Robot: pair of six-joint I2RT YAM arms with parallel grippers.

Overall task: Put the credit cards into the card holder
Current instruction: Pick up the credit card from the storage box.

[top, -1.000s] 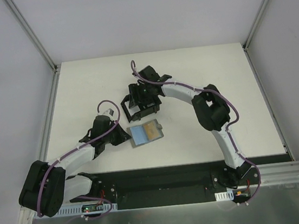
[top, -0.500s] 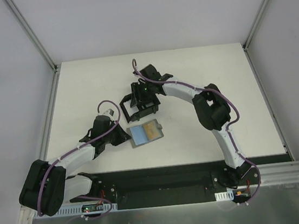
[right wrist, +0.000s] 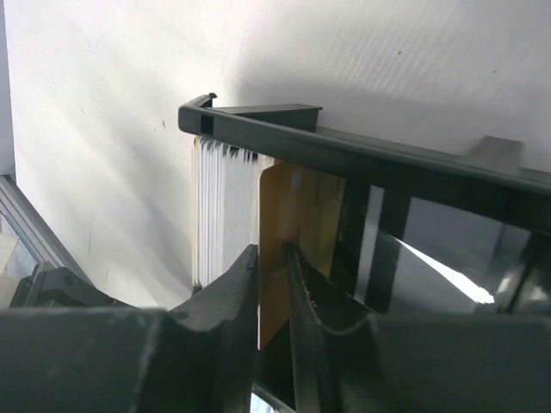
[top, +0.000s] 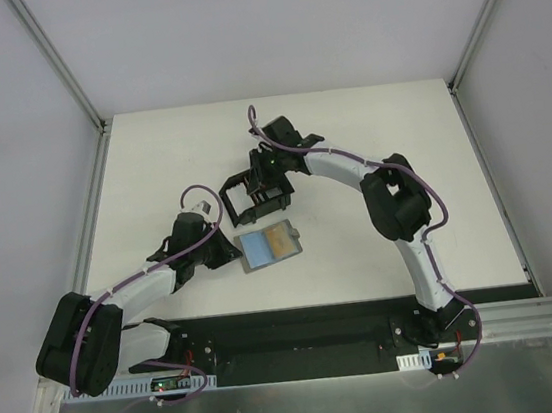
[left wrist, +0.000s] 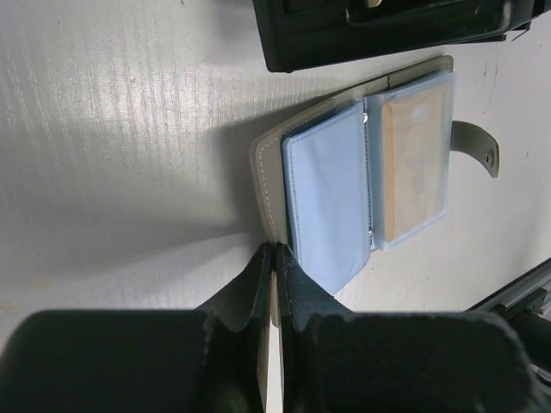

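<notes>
The right fingers [right wrist: 232, 292], wide a second ago, are now closing around a gold card [right wrist: 297, 215] standing in the black tray [right wrist: 344, 151]. The left fingers [left wrist: 245, 297] clench the cover of the open card holder [left wrist: 327, 189], which lies mid-desk [top: 400, 151] just near of the tray. Lifting the card out probably comes next.

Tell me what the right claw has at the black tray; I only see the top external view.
Observer: The right claw straddles a gold-yellow card standing upright in the black tray; a firm pinch isn't clear.
Operator: Check beside it.
Observer: White cards stand packed alongside it.
Operator: Report the left claw.
Observer: The left claw is shut on the open card holder's cover edge.
</notes>
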